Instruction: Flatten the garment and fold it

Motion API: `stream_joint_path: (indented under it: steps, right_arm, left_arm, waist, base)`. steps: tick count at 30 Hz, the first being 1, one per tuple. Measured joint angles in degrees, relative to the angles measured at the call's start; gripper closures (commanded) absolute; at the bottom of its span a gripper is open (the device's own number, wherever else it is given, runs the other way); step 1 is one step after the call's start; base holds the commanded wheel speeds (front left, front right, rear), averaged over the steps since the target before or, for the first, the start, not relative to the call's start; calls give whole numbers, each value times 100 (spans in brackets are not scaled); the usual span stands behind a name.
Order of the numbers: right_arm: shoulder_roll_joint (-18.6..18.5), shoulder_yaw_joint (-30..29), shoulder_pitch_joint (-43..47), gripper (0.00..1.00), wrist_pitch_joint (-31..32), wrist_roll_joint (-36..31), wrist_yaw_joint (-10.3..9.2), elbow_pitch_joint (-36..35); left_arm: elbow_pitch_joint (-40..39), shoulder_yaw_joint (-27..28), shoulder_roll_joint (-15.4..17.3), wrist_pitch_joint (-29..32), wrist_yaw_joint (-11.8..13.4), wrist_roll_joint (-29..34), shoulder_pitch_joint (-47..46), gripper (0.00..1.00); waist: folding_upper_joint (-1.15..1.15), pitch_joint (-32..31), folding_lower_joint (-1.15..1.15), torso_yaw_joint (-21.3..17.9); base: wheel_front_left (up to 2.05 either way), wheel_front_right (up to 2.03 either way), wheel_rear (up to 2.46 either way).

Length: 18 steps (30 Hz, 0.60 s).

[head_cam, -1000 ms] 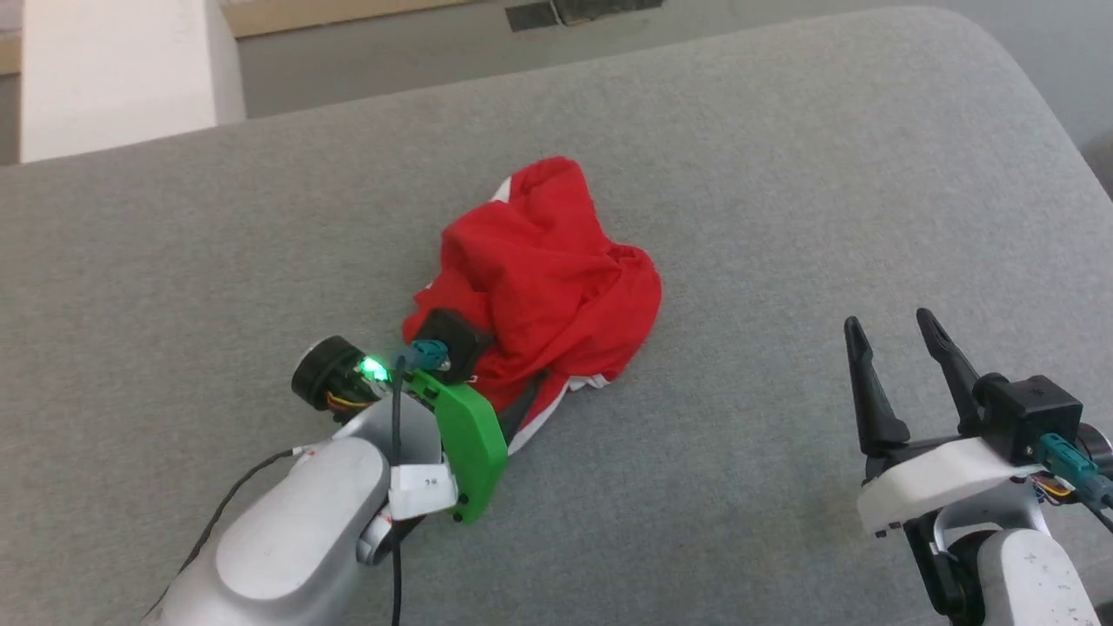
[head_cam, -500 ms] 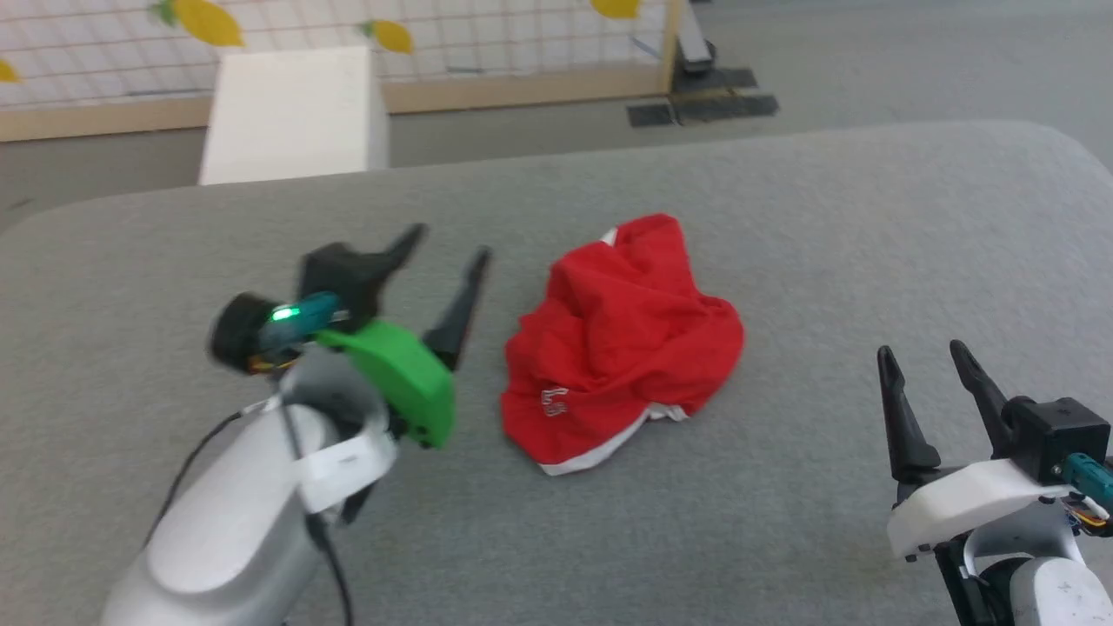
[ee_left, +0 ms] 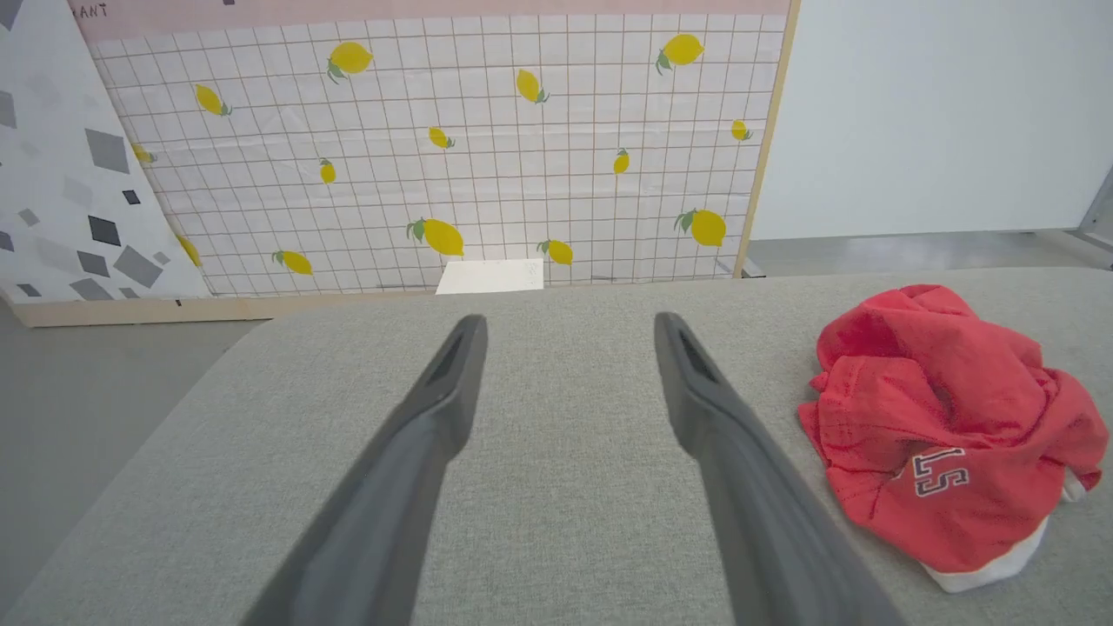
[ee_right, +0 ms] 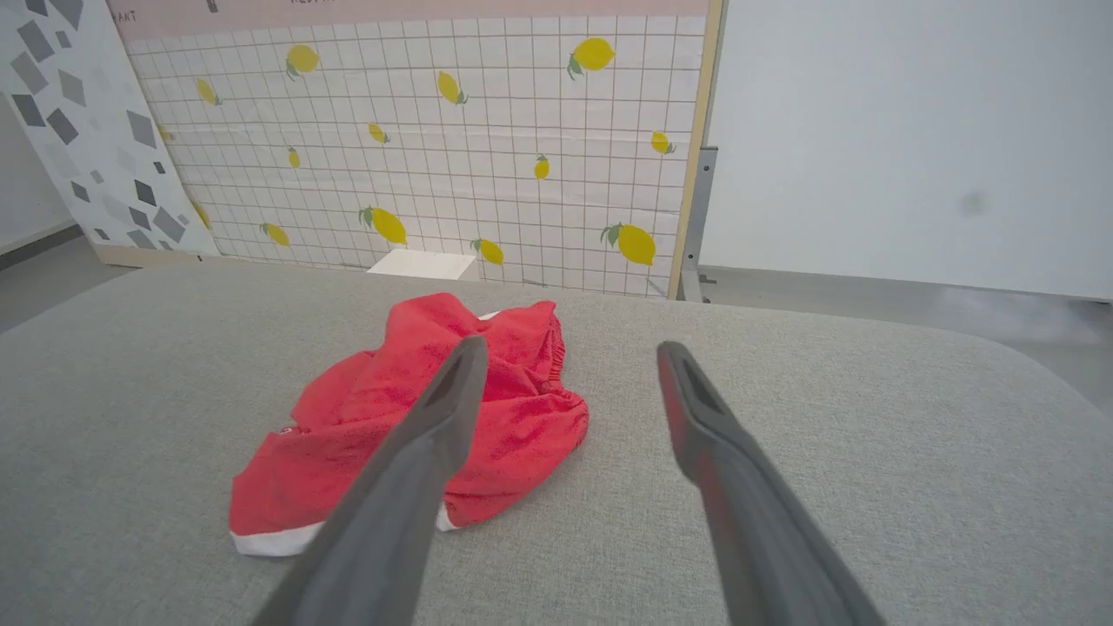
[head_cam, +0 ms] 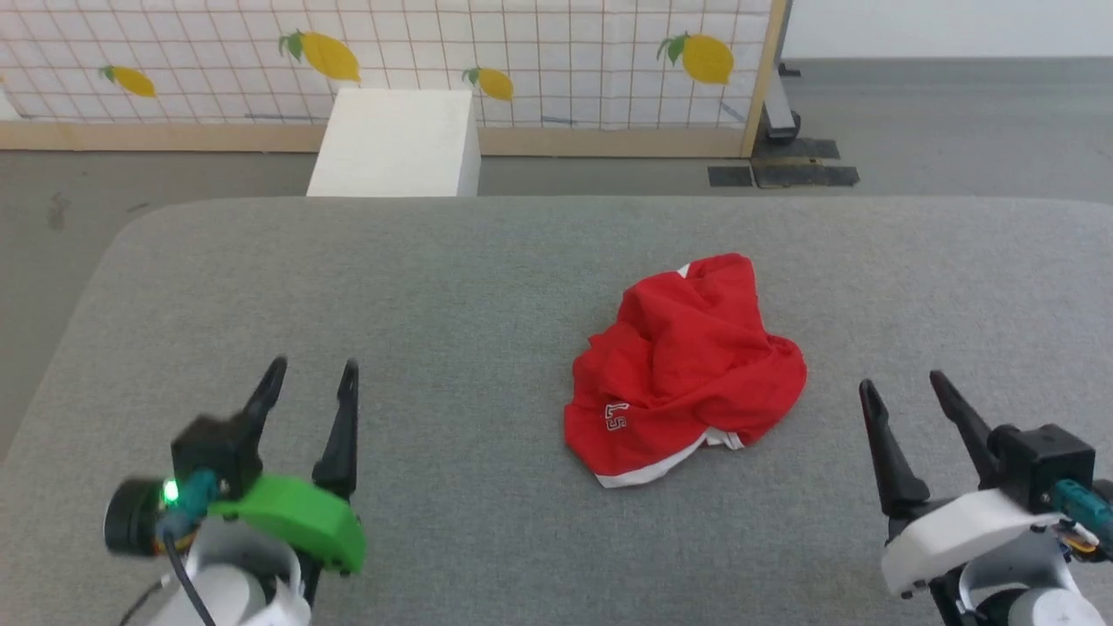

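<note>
Two steps, and by the look of it neither is done: the garment (head_cam: 687,365) lies in a crumpled red heap on the grey padded surface (head_cam: 435,287), a little right of the surface's middle, not flattened and not folded. The left gripper (head_cam: 314,363) hangs over the surface's near left part, jaws wide and empty. The right gripper (head_cam: 900,380) hangs over its near right part, jaws likewise wide and holding nothing. Both are well apart from the cloth. A strip of white hem trim (head_cam: 648,472) peeps out on the side of the heap towards the surface's front edge. A white print (head_cam: 616,421) shows only in part, the rest lost in a fold. Waistband, leg openings and stripes are bunched together, so I cannot tell which edge is which, and in the right wrist view one finger crosses the heap
</note>
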Motion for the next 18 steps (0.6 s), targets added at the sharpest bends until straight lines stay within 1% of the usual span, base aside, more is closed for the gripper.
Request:
stream_joint_path:
  steps: [3, 6, 9, 14, 18]
  right_arm:
    - [1, 26, 87, 0, 0, 2, 0, -7]
    - [5, 40, 124, 0, 13, 1, 0, -4]
    - [18, 62, 136, 0, 26, -4, 0, -2]
    - [40, 100, 140, 0, 27, -9, 0, 1]
    - [46, 103, 140, 0, 32, -10, 0, 1]
  left_arm:
    - [-115, -115, 37, -142, 65, 148, 275, 0]
    - [-192, -172, 10, -236, 131, 169, 461, 0]
    - [-250, -183, -54, -305, 132, 171, 543, 0]
    - [-238, -214, -54, -312, 123, 175, 570, 0]
    - [-243, -246, -52, -311, 70, 175, 561, 0]
  waist:
    - [0, -42, 0, 37]
    - [0, -56, 0, 51]
    - [0, -52, 0, 55]
    - [0, -23, 0, 33]
    - [0, 0, 0, 41]
  base:
    - [0, 0, 0]
    - [0, 0, 0]
    - [0, 0, 0]
    - [0, 0, 0]
    - [0, 0, 0]
